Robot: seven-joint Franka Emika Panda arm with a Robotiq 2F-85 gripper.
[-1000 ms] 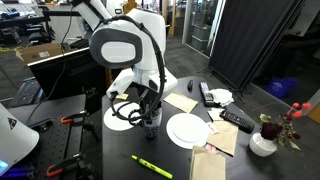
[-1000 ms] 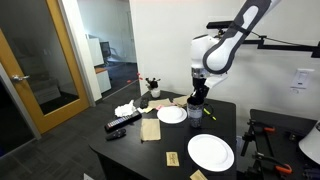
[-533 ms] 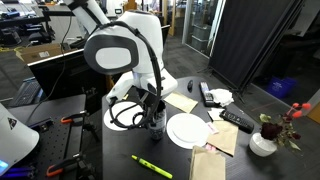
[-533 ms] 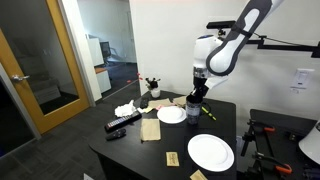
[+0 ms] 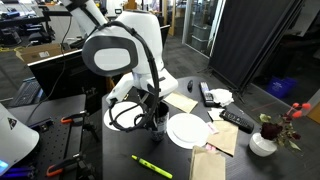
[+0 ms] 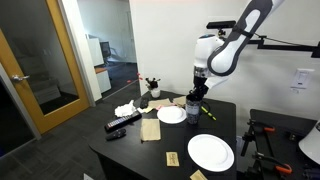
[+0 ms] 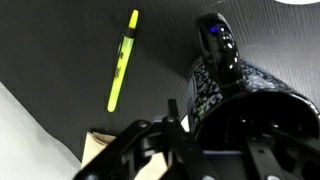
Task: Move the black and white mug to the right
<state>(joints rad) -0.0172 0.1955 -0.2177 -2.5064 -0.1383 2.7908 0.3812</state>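
Note:
The black and white mug [image 7: 228, 80] is black with whitish speckles, its handle [image 7: 216, 40] pointing away from me in the wrist view. It stands on the dark table between two white plates in both exterior views [image 5: 156, 124] [image 6: 193, 114]. My gripper [image 7: 215, 130] comes down over the mug from above, with one finger [image 7: 172, 112] against the outside of its wall, and is opening. The gripper also shows in both exterior views [image 5: 152, 110] [image 6: 195, 102]. The mug's base is hidden in the wrist view.
A yellow highlighter [image 7: 122, 62] [image 5: 150, 165] lies near the mug. White plates [image 5: 187, 131] [image 5: 118, 115] [image 6: 211, 152] flank it. Brown paper sheets [image 5: 210, 160], remotes [image 5: 237, 120], and a white vase with red flowers [image 5: 263, 143] lie further along. A cable loops beside the arm [image 5: 120, 110].
The arm shifted a little along the table with the mug in the gripper between one second ago and half a second ago. Since then the gripper has begun to open.

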